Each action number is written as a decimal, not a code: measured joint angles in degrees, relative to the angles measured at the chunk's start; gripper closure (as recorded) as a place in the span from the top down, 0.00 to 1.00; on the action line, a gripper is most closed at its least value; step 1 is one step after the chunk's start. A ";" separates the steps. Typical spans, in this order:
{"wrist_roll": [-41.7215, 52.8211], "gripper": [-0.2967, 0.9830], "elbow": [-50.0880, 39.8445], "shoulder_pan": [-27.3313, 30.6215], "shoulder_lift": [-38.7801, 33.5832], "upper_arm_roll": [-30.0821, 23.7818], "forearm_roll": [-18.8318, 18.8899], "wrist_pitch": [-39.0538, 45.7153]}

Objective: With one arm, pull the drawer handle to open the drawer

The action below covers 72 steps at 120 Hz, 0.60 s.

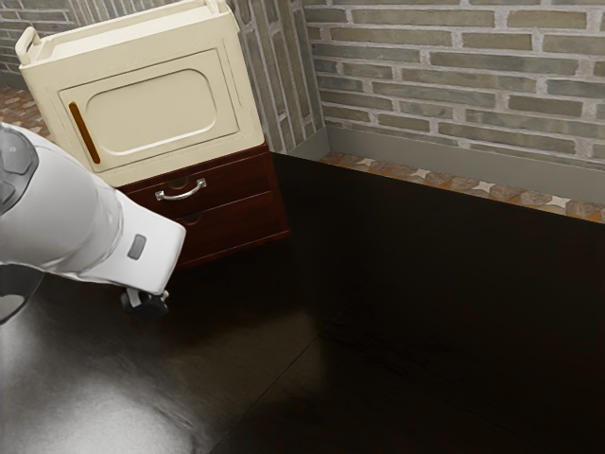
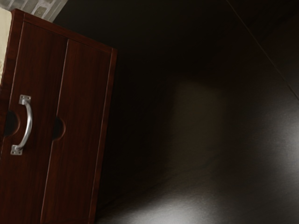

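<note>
Probably the misaligned approach is the main risk.
In the exterior view, the gripper (image 1: 145, 303) hangs well apart from the silver handle (image 1: 181, 197), which lies toward one o'clock from it; whether it is apart or together cannot be told. Approaching too low could bump the lower drawer (image 1: 241, 220). In the wrist view, the handle bows beside the upper drawer's notch (image 2: 11, 125); a badly turned grip could slip off its slim curve.

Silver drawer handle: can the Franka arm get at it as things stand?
Probably yes. Nothing visible stands between the gripper and the handle, which juts from the upper drawer. The gripper looks lower than the handle, so it likely needs raising first.
</note>
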 joint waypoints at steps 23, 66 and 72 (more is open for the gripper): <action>0.90 0.77 -0.18 1.40 1.63 0.52 0.86 1.79; 1.87 0.77 -5.67 4.46 -1.10 2.50 0.92 4.92; 1.96 0.77 -5.90 4.72 -1.01 2.51 0.91 5.52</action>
